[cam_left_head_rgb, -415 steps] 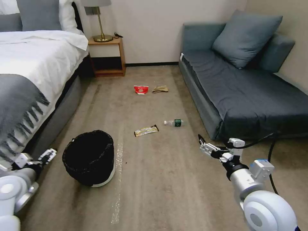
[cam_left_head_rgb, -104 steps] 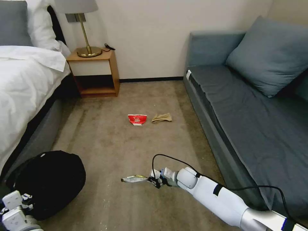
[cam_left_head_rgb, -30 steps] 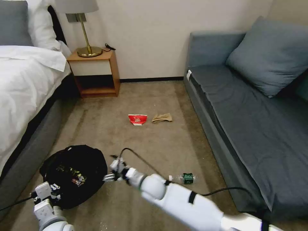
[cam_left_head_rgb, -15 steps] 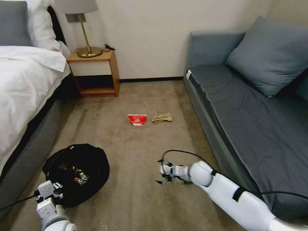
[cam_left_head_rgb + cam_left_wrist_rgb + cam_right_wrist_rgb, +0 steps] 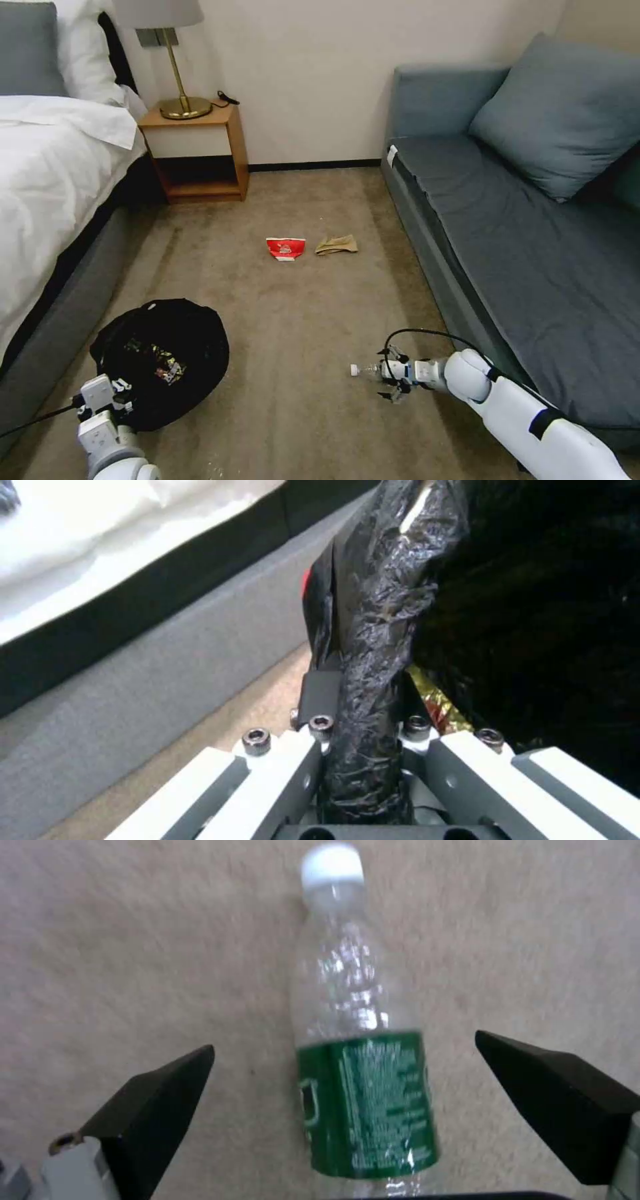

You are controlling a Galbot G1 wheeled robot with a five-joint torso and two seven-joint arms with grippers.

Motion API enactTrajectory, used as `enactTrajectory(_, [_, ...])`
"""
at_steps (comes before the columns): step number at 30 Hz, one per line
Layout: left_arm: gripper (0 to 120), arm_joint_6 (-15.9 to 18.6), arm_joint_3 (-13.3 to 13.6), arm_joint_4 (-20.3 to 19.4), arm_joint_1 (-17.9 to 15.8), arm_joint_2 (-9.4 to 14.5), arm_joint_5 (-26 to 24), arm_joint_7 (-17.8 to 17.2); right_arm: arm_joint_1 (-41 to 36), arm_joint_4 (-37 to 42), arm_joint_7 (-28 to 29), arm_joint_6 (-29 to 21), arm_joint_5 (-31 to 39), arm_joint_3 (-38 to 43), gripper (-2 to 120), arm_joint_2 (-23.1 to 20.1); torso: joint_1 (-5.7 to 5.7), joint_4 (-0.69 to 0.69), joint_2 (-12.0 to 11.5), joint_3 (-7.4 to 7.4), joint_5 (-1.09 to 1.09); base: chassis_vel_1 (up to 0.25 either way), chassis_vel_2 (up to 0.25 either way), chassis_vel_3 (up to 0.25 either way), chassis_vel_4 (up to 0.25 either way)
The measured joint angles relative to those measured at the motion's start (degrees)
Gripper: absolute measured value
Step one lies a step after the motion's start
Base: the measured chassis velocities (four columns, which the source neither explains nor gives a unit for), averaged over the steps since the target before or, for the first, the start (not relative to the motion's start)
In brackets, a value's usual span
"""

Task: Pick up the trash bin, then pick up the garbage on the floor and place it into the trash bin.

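Flat on the carpet (image 5: 300, 313) near the sofa's (image 5: 507, 220) front edge: clear bottle (image 5: 363, 1050), white cap, green label, crinkled and shiny. Straddled by the right gripper (image 5: 395, 374), black fingertips (image 5: 157, 1090) spread wide on either side, not touching it. Farther off toward the nightstand (image 5: 197, 150), lying just beside each other: red-white packet (image 5: 285, 248) and tan crumpled paper (image 5: 337, 245). Over by the bed's (image 5: 53, 200) side edge, the trash bin (image 5: 160, 357), black crinkly liner bunched, yellow snack wrapper (image 5: 157, 357) inside. Clamped on the bin's bagged rim: left gripper (image 5: 367, 760), fingers closed tight against the plastic.
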Motion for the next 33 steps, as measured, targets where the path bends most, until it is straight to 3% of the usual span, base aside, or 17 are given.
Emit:
enactTrajectory(16, [3,-0.12,0.05,-0.3,0.62,-0.79,0.46,-0.02,3.84,-11.61,-1.72,1.31,-3.55,2.97,99,6.74,0.0,0.01,0.0,0.0,-0.03,0.0,0.0,0.0,0.0])
enactTrajectory(21, [3,-0.31,0.02,-0.1,0.72,-0.81,0.52,-0.01,4.29,-13.18,-2.22,1.84,-3.57,3.64,83,7.54,0.0,0.0,0.0,0.0,-0.05,0.0,0.0,0.0,0.0])
enactTrajectory(25, [3,-0.43,0.04,0.05,0.74,-0.83,0.6,-0.01,4.53,-13.88,-2.19,2.24,-3.73,4.2,64,8.04,0.0,0.0,0.01,0.0,-0.04,0.0,0.0,0.0,0.0])
enactTrajectory(29, [3,-0.44,0.04,0.06,0.73,-0.82,0.62,-0.01,4.5,-13.82,-2.19,2.33,-3.75,4.23,57,8.07,0.0,0.0,0.01,0.0,-0.03,0.0,0.0,0.0,0.0])
enactTrajectory(33, [3,-0.54,0.04,0.22,0.69,-0.61,0.62,0.01,4.4,-13.73,-1.9,2.48,-3.94,4.6,37,8.27,0.0,0.01,0.01,0.0,-0.03,0.0,0.0,0.0,0.0])
